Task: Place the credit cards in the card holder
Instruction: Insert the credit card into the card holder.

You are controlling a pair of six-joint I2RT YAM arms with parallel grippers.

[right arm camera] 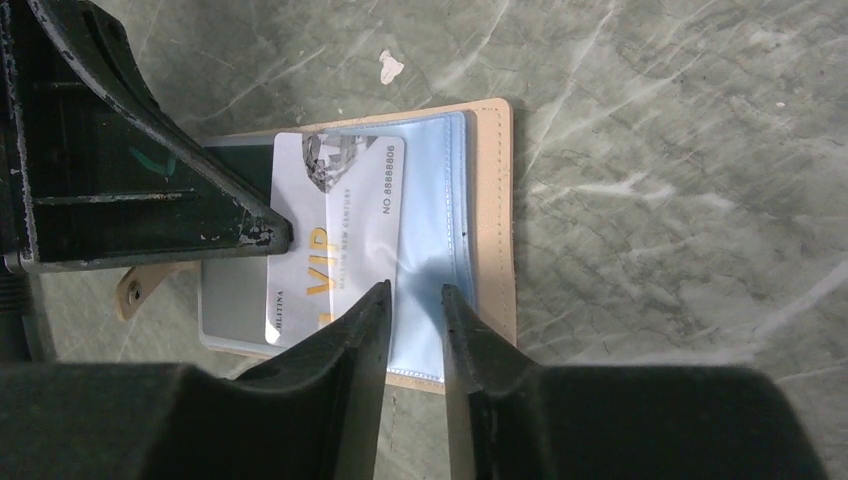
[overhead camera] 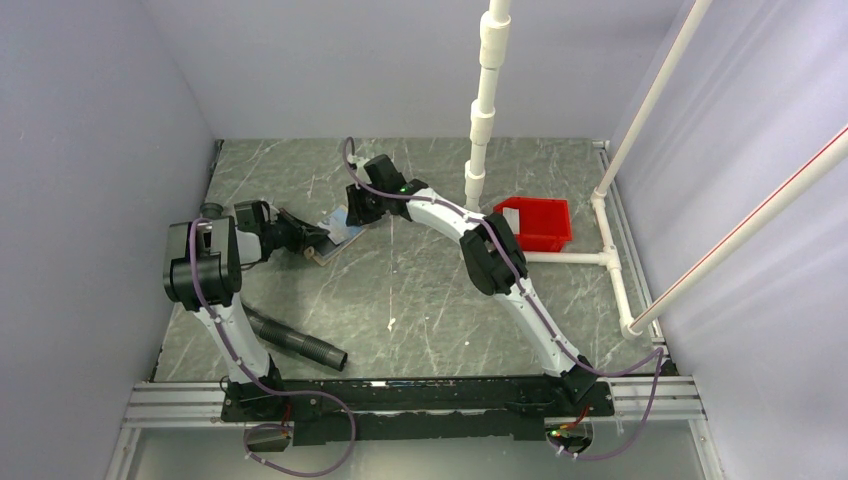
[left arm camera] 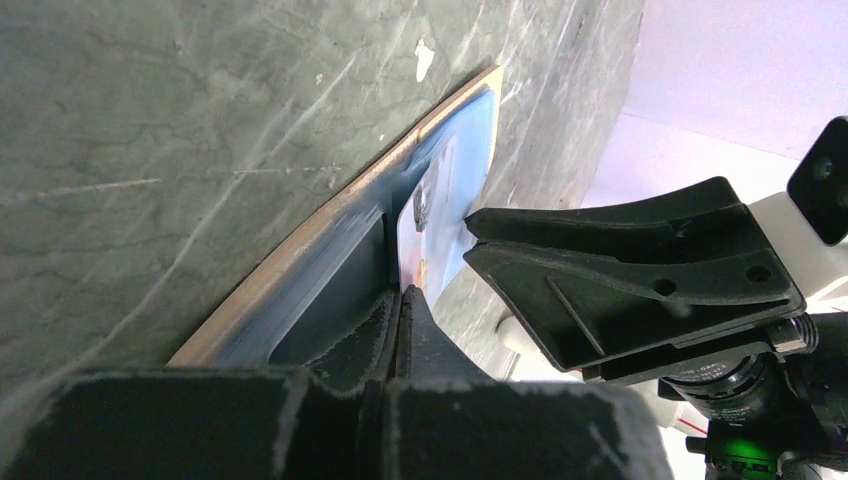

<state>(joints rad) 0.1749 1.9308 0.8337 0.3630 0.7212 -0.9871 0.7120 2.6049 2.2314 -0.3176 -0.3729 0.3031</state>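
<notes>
The tan card holder (right arm camera: 492,230) lies open on the marbled surface (right arm camera: 680,150), left of centre in the overhead view. A white VIP credit card (right arm camera: 335,230) lies on its blue sleeves. The left hand (right arm camera: 272,236), fully closed, has its tip at the card's left edge. The right hand (right arm camera: 412,300), slightly parted, grips nothing.

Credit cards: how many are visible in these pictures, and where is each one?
1 for certain: a white VIP card lies on the open card holder, by the right gripper. A pale thing in the red tray could be more cards; too small to tell.
</notes>
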